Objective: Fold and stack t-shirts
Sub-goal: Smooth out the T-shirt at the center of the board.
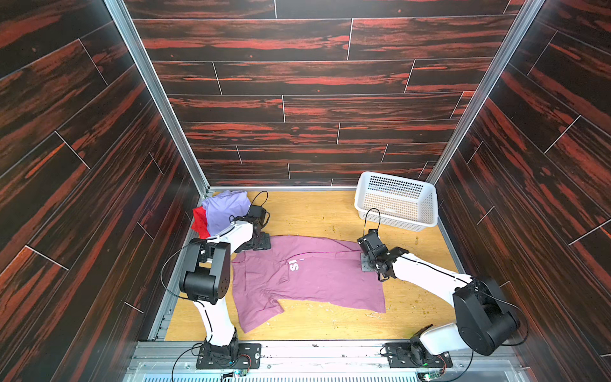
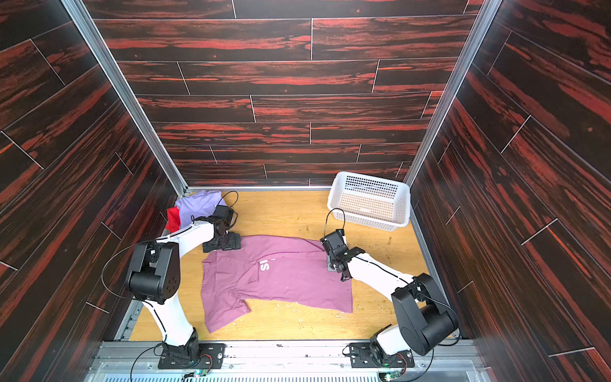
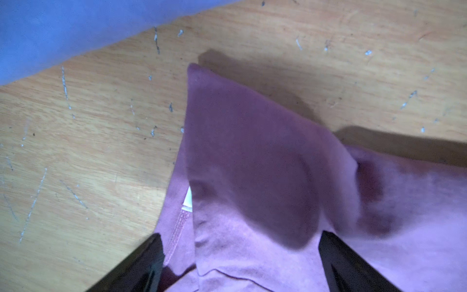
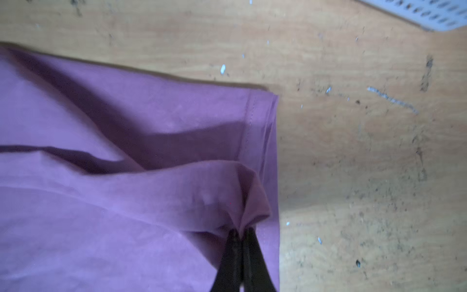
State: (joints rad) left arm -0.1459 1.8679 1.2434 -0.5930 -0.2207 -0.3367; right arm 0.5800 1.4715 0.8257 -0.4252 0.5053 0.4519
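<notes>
Table: light wood top, scratched and speckled. On it: pink-mauve t-shirt, spread at centre; lavender t-shirt, bunched in far left corner, overlapping red t-shirt; white perforated basket, far right corner.

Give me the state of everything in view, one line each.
pink-mauve t-shirt: spread out, partly folded
lavender t-shirt: piled in the far corner
red t-shirt: partly under lavender t-shirt
basket: empty
left gripper: open, over pink-mauve t-shirt's edge
right gripper: shut on pink-mauve t-shirt's hem
</notes>
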